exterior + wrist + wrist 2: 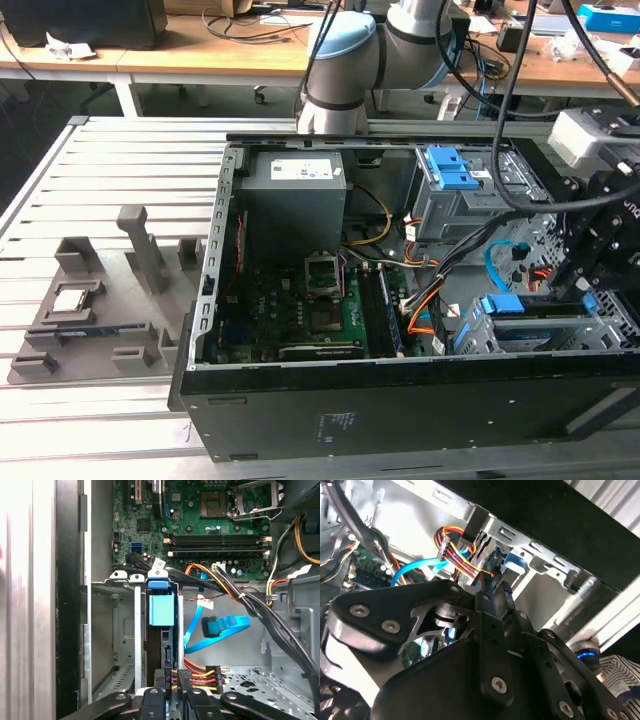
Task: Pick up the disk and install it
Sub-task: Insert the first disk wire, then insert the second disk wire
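- The open computer case (400,400) is lying on the slatted desk (100,160).
- The disk (161,611), in its blue frame, is sitting edge-on in the drive cage (112,640).
- The gripper (170,692) is closing on the disk's rear edge.

Bright blue disk (161,609), seemingly black-edged

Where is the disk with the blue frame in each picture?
Exterior view: the disk sits edge-up in the drive cage at the case's front corner, on the exterior view's right, under the gripper.
First wrist view: the disk stands in the cage slot.
Second wrist view: cannot tell.
Shared landmark: the orange-and-red cable bundle.
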